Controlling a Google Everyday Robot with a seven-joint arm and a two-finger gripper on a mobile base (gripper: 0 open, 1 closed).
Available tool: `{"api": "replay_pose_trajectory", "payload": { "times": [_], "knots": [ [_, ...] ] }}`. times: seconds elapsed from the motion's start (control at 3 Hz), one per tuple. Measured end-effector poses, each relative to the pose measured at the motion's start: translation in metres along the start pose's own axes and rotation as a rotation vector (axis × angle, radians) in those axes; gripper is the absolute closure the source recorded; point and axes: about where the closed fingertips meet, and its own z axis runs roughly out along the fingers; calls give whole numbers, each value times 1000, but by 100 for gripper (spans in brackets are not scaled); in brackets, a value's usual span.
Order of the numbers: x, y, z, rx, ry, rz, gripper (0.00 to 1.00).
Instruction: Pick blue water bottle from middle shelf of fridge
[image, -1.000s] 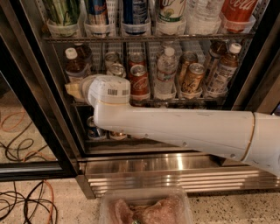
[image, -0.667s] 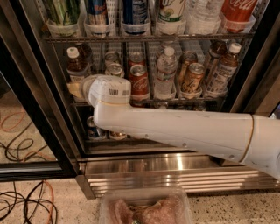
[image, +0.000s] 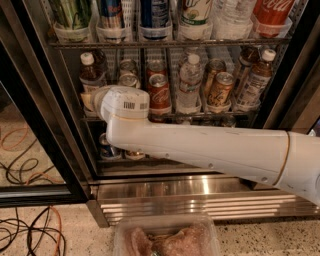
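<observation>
Item: brown bottle (image: 89, 74), standing upright on the middle shelf (image: 240, 113), left of the red can (image: 159, 91) with one lane between. I am hovering my gripper (image: 93, 100) left of that can, in front of the bottle's lower body. Whether it is gripping, I cannot tell.

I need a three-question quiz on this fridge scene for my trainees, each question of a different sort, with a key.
1. True or false: the end effector is at the left end of the middle shelf.
2. What stands at the far right of the rack above? A) Coca-Cola bottle B) milk carton C) glass jar
3. Fill in: the clear water bottle has a ___ cap.

Key: 1 true; 2 A; 3 white.
</observation>
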Motion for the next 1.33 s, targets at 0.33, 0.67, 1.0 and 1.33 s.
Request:
{"api": "replay_pose_trajectory", "payload": {
  "times": [0.33,0.67,1.0,1.33],
  "knots": [
    [-2,1,-1,-9,-6,-22,100],
    [-12,6,-13,-27,-40,-28,100],
    [-16,21,-25,-47,-63,-40,100],
    [-16,21,-25,-47,-63,-40,100]
  ]
}}
